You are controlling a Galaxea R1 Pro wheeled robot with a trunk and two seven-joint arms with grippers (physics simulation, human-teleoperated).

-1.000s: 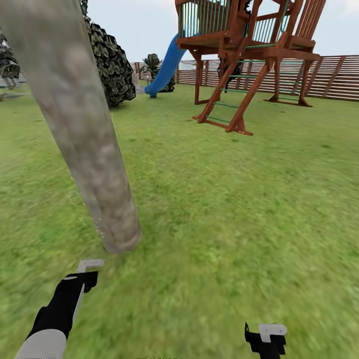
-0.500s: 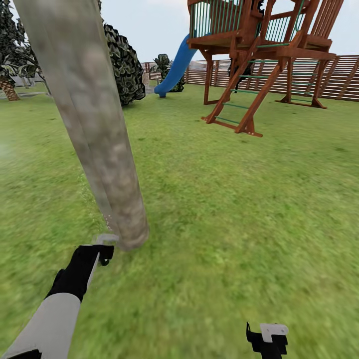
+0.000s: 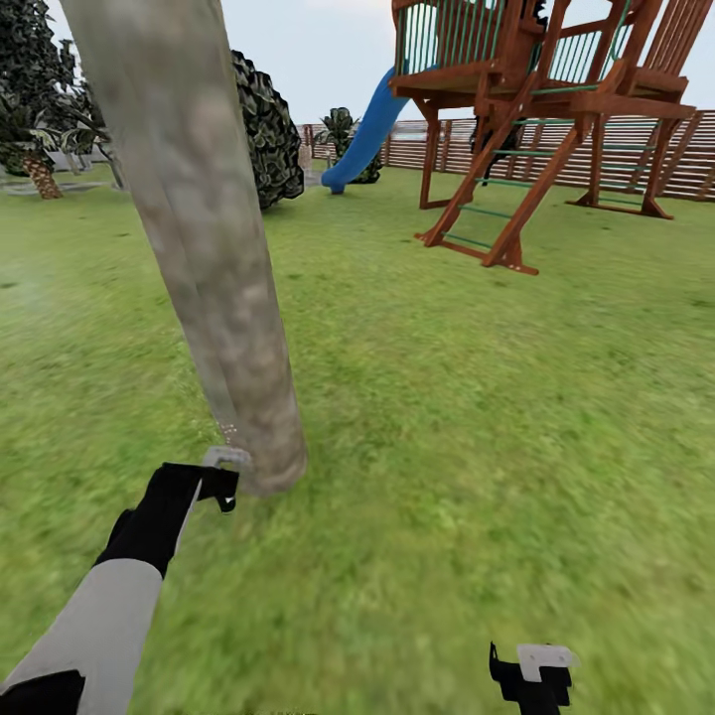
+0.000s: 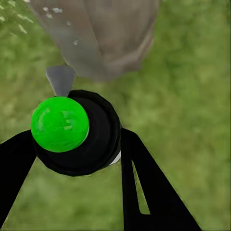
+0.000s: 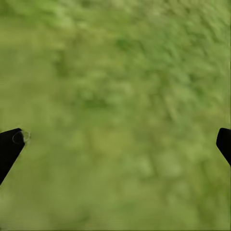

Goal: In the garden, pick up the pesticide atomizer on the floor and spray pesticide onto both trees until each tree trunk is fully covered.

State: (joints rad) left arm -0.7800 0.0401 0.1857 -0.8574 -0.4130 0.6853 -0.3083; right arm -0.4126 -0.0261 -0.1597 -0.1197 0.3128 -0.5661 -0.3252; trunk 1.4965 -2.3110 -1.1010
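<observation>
The tree trunk [image 3: 204,248] is pale grey-beige with mottled patches, flecked with whitish pesticide [image 3: 227,430] specks near its base. The atomizer [image 4: 79,132] is black with a bright green cap and grey nozzle. At two o'clock stands a reddish-brown play tower [image 3: 541,109] with a blue slide [image 3: 362,134] on blurry green grass [image 3: 477,417].

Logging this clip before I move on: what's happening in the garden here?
The robot's left hand is shut on the pesticide atomizer, its nozzle aimed at the base of a thick pale tree trunk close ahead on the grass. A few whitish specks of pesticide show on the bark. The right hand hangs open and empty over the lawn. A wooden play tower stands behind.
</observation>
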